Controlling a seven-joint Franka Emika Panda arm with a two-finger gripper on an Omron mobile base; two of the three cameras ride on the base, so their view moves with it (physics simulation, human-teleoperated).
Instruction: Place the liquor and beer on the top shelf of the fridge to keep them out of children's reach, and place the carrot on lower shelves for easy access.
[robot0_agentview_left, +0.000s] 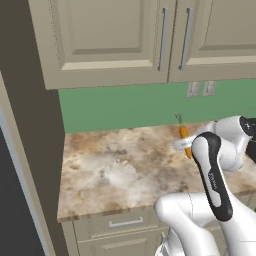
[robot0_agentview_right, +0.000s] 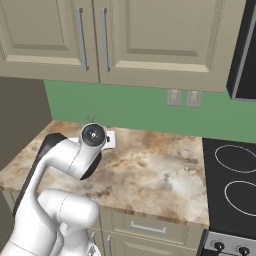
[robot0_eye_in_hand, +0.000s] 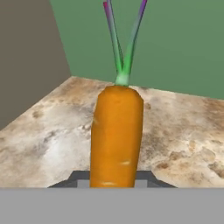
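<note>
Gripping carrot (robot0_eye_in_hand: 116, 135) (stem up close)

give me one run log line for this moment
stage: carrot pickup | tool: shut on carrot | carrot: stem pointing away from tool, above counter | cabinets: closed

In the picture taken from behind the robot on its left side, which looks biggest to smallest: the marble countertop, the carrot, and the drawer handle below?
1. The countertop, by far the largest.
2. The carrot, held in the gripper; it looks a bit longer than the handle, counting its stem, though the arm partly hides it and it sits farther back.
3. The drawer handle.
</note>
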